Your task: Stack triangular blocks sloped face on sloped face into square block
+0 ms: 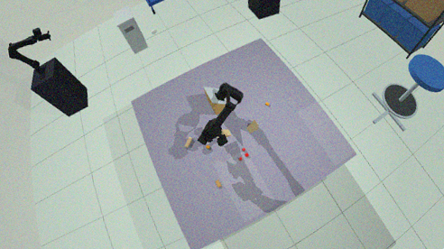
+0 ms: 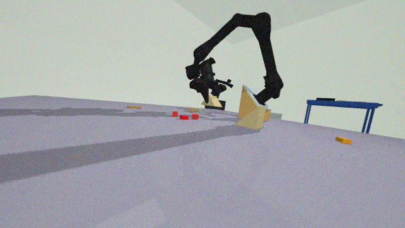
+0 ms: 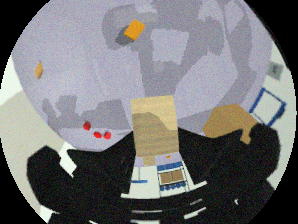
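Pinching one triangular block (image 1: 227, 133) (image 2: 212, 102) (image 3: 156, 126) between the fingers (image 1: 222, 140) (image 2: 205, 95), apparently just clear of the table (image 1: 296, 130) (image 2: 202, 177) (image 3: 75, 50). Held by its two ends, probably to keep it balanced. Carried peak upward, so presumably in need of turning before sloped face can meet sloped face. Well apart from the fingers, toward the exterior camera: the other triangular block (image 1: 253, 126) (image 2: 254, 118) (image 3: 149, 161), resting on the table with room for a partner. Beside the fingers' path, red cubes (image 1: 247, 155) (image 2: 184, 117) (image 3: 87, 126), best passed high. Likely next: lift, turn, bring across, align ends. Main risk: slipping during the turn, or nudging the lower block on contact.
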Motion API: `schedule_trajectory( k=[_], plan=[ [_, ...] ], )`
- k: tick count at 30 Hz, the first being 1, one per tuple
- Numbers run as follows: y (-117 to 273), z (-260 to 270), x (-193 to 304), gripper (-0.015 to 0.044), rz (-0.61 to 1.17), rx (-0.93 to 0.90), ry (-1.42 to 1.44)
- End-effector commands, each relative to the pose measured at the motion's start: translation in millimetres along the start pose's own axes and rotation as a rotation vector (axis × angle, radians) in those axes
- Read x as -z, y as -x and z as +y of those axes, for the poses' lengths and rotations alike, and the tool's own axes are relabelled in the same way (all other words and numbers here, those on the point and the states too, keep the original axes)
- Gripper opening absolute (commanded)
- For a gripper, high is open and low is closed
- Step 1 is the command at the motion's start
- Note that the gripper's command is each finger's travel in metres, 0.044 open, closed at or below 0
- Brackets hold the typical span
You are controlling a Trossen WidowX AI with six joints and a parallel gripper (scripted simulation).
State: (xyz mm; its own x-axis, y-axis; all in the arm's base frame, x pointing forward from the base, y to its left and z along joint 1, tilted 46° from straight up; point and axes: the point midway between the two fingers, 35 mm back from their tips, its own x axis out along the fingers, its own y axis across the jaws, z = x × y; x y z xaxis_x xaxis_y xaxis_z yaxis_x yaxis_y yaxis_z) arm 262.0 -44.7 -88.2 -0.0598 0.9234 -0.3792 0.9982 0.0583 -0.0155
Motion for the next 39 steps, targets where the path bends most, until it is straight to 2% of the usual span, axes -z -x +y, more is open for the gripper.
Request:
schedule_trajectory(
  k=[1,8,14,39],
  plan=[
    [16.2,0.5,5.6,0.0000,-0.006,0.002,0.008],
    [46.0,-2.5,19.3,0.0000,-0.004,0.003,0.008],
    [46.0,-2.8,19.4,0.0000,-0.001,-0.005,0.025],
    [46.4,-2.9,19.9,0.0000,0.000,0.009,0.885]
  ],
)
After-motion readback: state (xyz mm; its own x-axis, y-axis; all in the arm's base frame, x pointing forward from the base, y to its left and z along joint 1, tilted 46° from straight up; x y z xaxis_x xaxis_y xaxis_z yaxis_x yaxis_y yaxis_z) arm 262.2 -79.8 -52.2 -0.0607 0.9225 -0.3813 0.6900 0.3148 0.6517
